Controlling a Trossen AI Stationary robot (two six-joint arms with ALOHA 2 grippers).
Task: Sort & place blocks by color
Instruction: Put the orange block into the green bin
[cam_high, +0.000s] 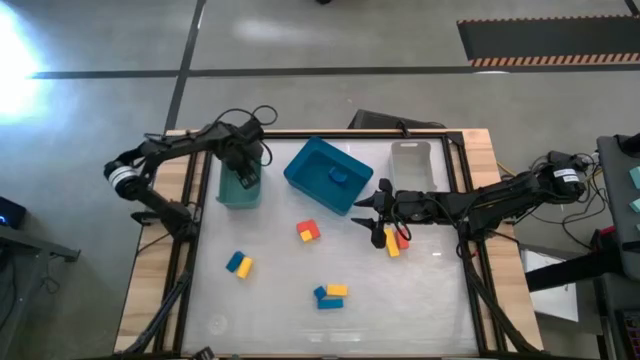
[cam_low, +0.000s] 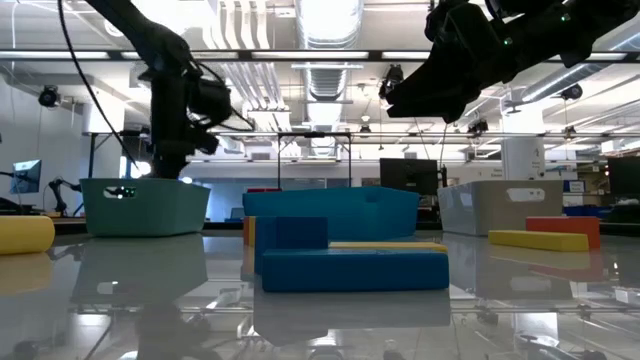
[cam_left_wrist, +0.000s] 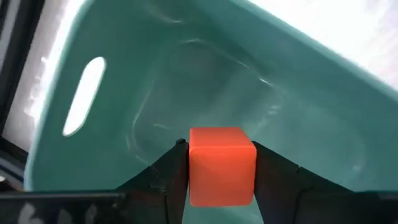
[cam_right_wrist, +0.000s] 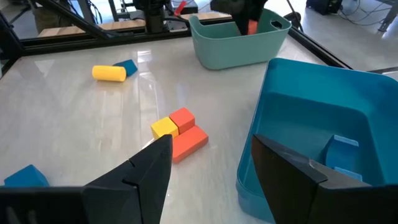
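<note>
My left gripper (cam_high: 246, 176) is shut on a red cube (cam_left_wrist: 222, 165) over the inside of the green bin (cam_high: 238, 190); it also shows in the right wrist view (cam_right_wrist: 251, 26). My right gripper (cam_high: 365, 213) is open and empty, above the table beside the blue bin (cam_high: 322, 172), which holds a blue block (cam_right_wrist: 339, 152). Loose on the table lie a red and yellow group (cam_high: 308, 231), a blue and yellow pair (cam_high: 239, 264), a blue and yellow group (cam_high: 330, 295), and red and yellow blocks (cam_high: 396, 241) under the right arm. My left gripper pinches the red cube by two opposite side faces (cam_left_wrist: 191, 163) between its two fingers. The fingers come from above, pointing down into the green bin. The cube is lifted clear, above the bin's floor (cam_left_wrist: 205, 81).
A grey bin (cam_high: 410, 163) stands at the far right, next to the blue bin. Black rails (cam_high: 468, 200) frame the table. There is free tabletop at the near side, around the loose blocks.
</note>
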